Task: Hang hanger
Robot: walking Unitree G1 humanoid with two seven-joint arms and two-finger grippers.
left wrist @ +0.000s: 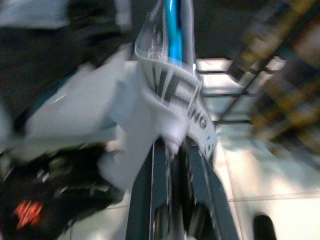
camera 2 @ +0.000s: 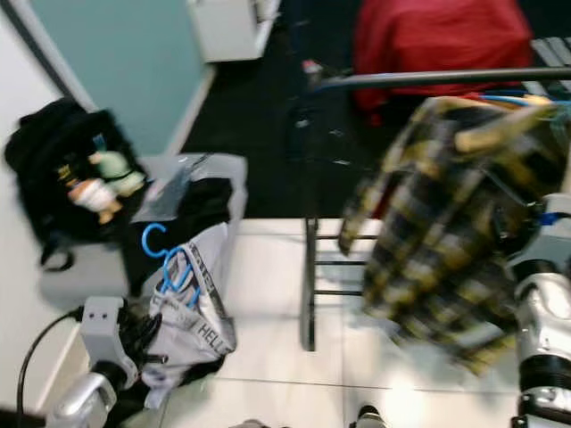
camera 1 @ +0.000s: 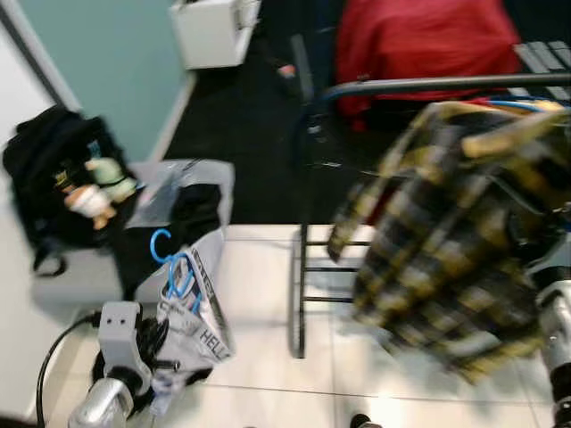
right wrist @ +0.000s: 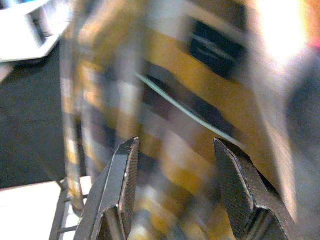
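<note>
Two hands busy. Left hand (left wrist: 172,160) pinched shut on white printed garment (camera 1: 201,308) with blue hanger (camera 1: 169,259), low beside the rack. Right hand (right wrist: 175,185) spread open, empty, just at yellow plaid shirt (camera 1: 446,250) under rack rail (camera 1: 428,86). Step: carrying hanger to rail. Next: lift, hook over.

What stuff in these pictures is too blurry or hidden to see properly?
- Plaid shirt: blurred in the eye views, so how it sits on the rail is unclear.
- Blue hanger: mostly wrapped in the white garment.
- Left claw: cloth covers its fingertips.
- Right claw: open, but the smeared shirt behind hides any contact.
</note>
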